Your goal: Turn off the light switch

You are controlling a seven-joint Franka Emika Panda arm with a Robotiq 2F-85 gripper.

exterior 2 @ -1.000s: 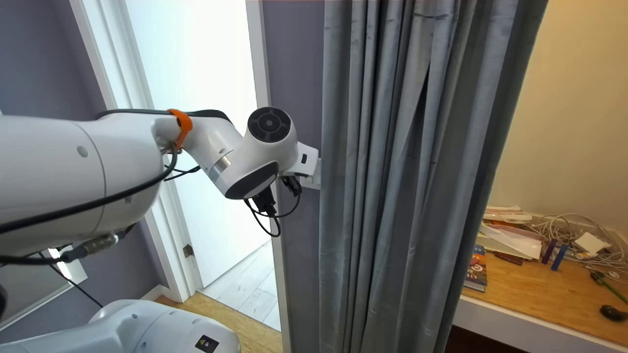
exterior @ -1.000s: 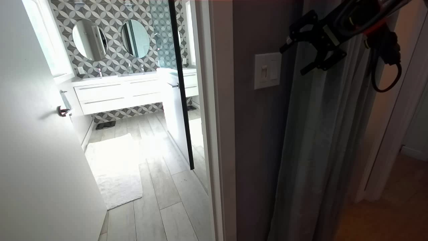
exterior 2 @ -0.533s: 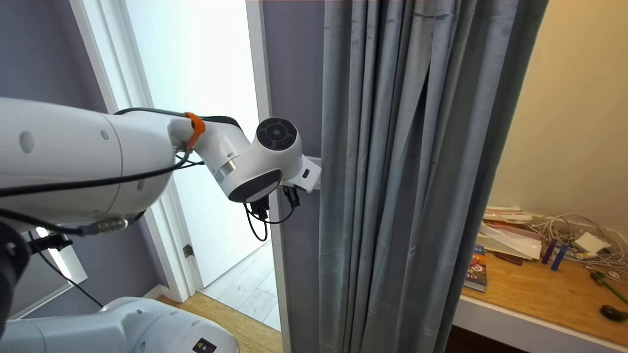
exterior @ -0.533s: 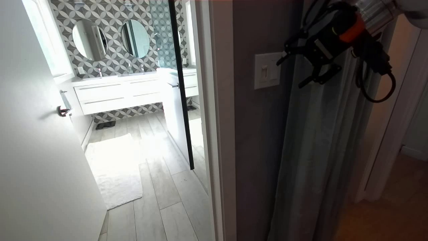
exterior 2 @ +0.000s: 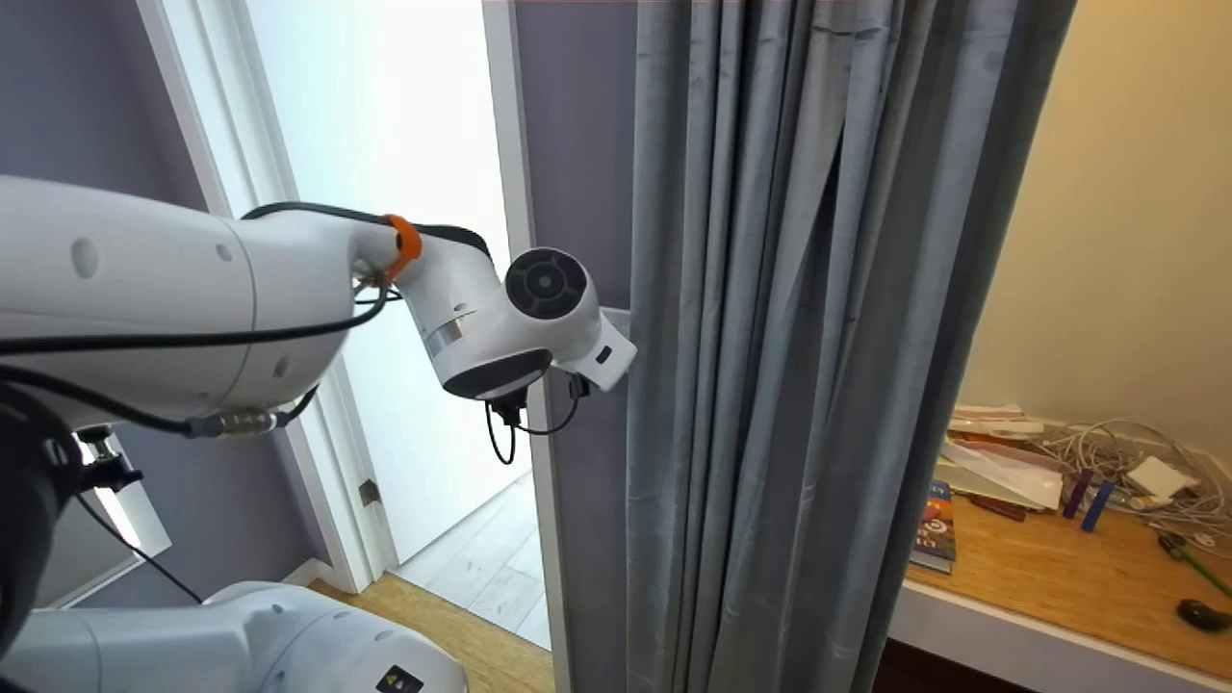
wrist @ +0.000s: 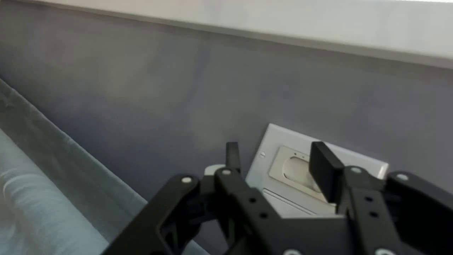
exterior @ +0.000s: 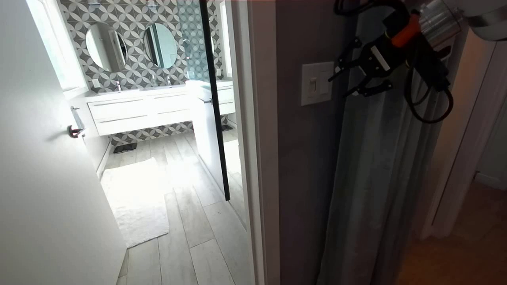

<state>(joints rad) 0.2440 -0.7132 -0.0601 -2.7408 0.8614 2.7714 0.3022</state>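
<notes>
The light switch (exterior: 313,85) is a pale plate on the grey wall beside the doorway; its left half has a slim slider-like piece and its right half a flat rocker. My black gripper (exterior: 338,88) is at the plate's right edge, fingers pointing toward it, and is open with nothing between the fingers. In the wrist view, the light switch (wrist: 295,170) shows tilted behind the gripper (wrist: 275,148); the right finger covers part of it. Contact cannot be told. In an exterior view, only a plate edge (exterior 2: 617,322) shows; my wrist hides the gripper.
A grey curtain (exterior 2: 760,385) hangs close beside the switch and behind the gripper. A white door frame (exterior: 263,138) stands on the switch's other side. The wrist view also shows the curtain (wrist: 42,198) and frame (wrist: 318,28). A wooden desk (exterior 2: 1068,587) holds clutter.
The gripper has moved down and toward the switch, and the arm has turned somewhat. Its fingertips look closer together than before. The switch looks the same.
</notes>
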